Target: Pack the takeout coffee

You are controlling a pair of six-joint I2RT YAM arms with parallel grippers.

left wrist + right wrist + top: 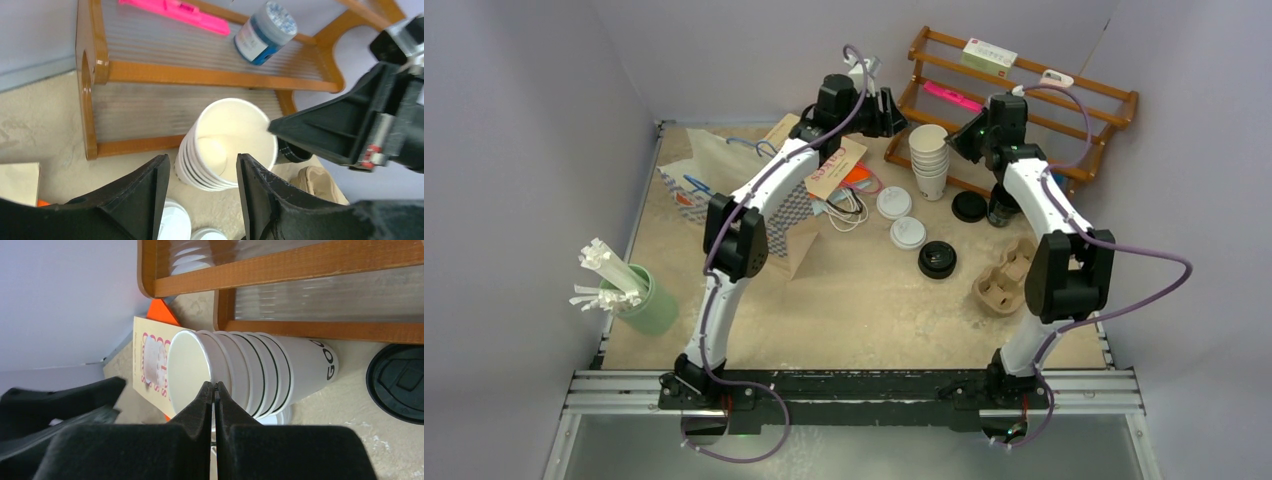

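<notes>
Loose lids lie mid-table: a black one and two white ones, one (pixel 894 203) behind the other (pixel 908 233). Behind them is the stack of lidless white cups (pixel 929 160). My left gripper (pixel 892 118) hovers open just left of that stack (pixel 227 142), nothing between its fingers (pixel 202 157). My right gripper (pixel 954 148) is shut, its tips (pixel 214 385) at the rim of the top cup (pixel 187 370); I cannot tell if they touch it. A white lid (pixel 172 225) shows under my left fingers.
A wooden rack (pixel 1024 100) lines the back right. The brown cardboard carrier (pixel 1004 280) lies by my right arm, with a loose black lid (pixel 969 206) and a dark cup (pixel 1001 212) behind it. A paper bag (pixel 714 180) and green holder (pixel 649 305) sit left.
</notes>
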